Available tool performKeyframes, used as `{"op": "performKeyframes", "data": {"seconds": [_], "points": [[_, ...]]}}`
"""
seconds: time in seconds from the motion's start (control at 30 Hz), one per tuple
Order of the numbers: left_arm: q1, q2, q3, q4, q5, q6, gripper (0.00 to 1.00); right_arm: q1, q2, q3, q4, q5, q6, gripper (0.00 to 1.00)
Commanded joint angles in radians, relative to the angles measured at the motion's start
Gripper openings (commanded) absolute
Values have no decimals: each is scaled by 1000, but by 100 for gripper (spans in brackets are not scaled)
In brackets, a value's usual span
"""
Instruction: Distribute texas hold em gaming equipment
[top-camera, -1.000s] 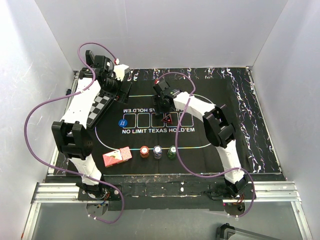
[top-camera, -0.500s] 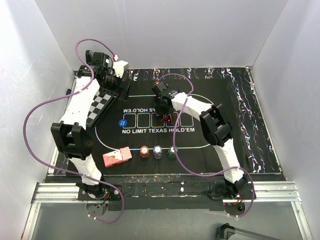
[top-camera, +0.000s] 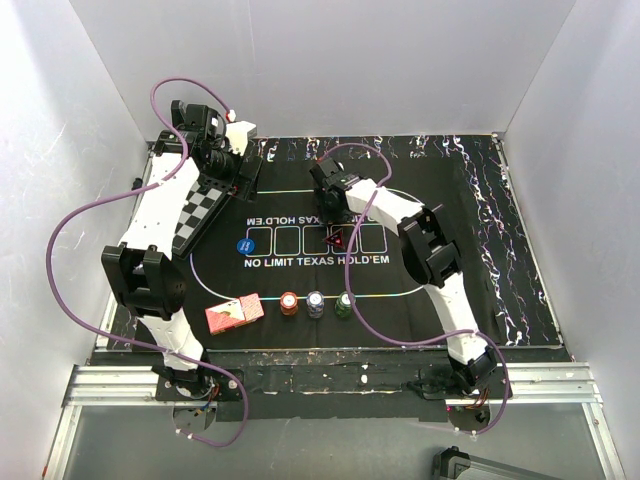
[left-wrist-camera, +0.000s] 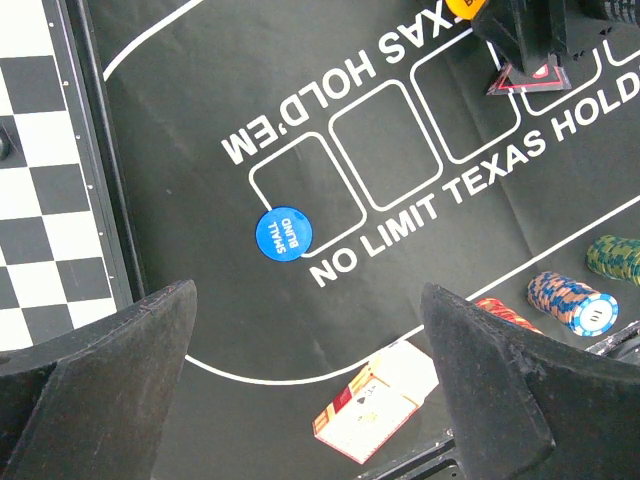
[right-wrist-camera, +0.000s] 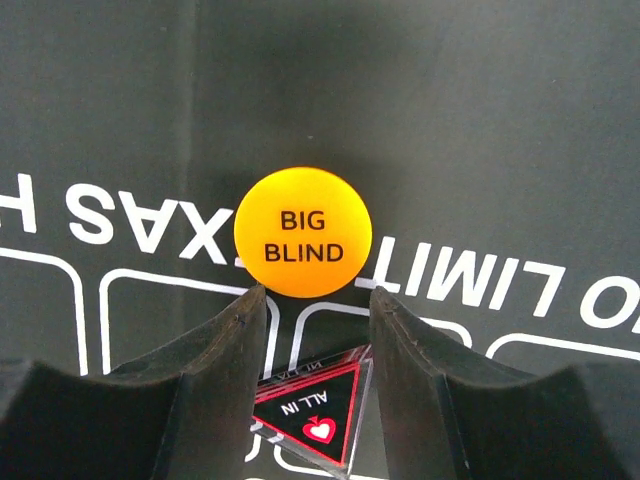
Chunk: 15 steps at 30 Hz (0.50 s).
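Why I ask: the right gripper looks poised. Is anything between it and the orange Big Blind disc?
Nothing visible: the Big Blind disc lies just beyond the right gripper; the All In triangle lies farther back, between its fingers.

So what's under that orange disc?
The black mat shows all round the orange disc, and its white printed words run into it; the letters it covers are hidden.

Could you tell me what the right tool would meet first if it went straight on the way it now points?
Probably the orange BIG BLIND disc, lying on the mat just beyond its fingertips, though depth is unclear.
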Motion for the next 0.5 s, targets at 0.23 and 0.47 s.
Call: {"op": "performKeyframes", "data": {"seconds": [0.23,0.47], "points": [[0,-89,-11,-11,-6,27,95,-52,143,256,-79,38,61,45],[3,-86,-14,-17,-23,50,95,-130,229,408,-109,-56,153,37]]}}
